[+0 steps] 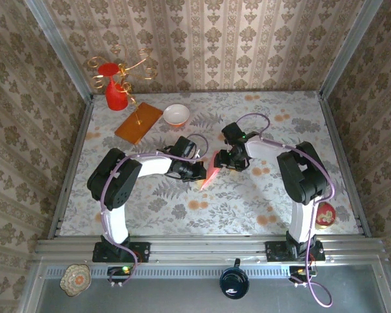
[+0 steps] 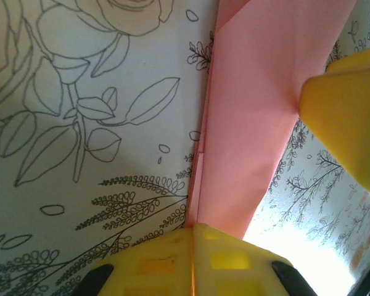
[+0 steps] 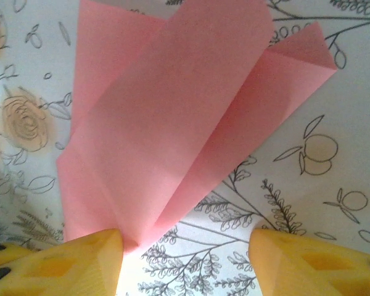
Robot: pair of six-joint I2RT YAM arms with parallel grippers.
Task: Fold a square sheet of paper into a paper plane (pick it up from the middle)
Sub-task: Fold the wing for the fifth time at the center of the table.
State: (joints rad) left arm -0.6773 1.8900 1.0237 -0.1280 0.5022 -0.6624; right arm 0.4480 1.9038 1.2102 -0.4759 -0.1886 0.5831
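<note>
The pink sheet of paper (image 1: 210,171) is folded into a narrow, layered paper plane shape and stands up off the middle of the floral table. My left gripper (image 1: 199,171) is shut on its lower folded edge, and the yellow pads (image 2: 228,259) meet with the paper's crease (image 2: 246,123) pinched between them. My right gripper (image 1: 224,160) is open on the paper's other side. Its left fingertip (image 3: 80,259) touches the bottom corner of the pink flaps (image 3: 172,123), while its right fingertip (image 3: 308,259) stands apart over bare cloth. One right finger (image 2: 348,117) presses the paper's edge in the left wrist view.
An orange-brown wooden board (image 1: 139,122), a white bowl (image 1: 176,115) and a red vase (image 1: 115,94) with gold curls stand at the back left. A red round object (image 1: 325,214) lies at the near right edge. Patterned walls close in three sides.
</note>
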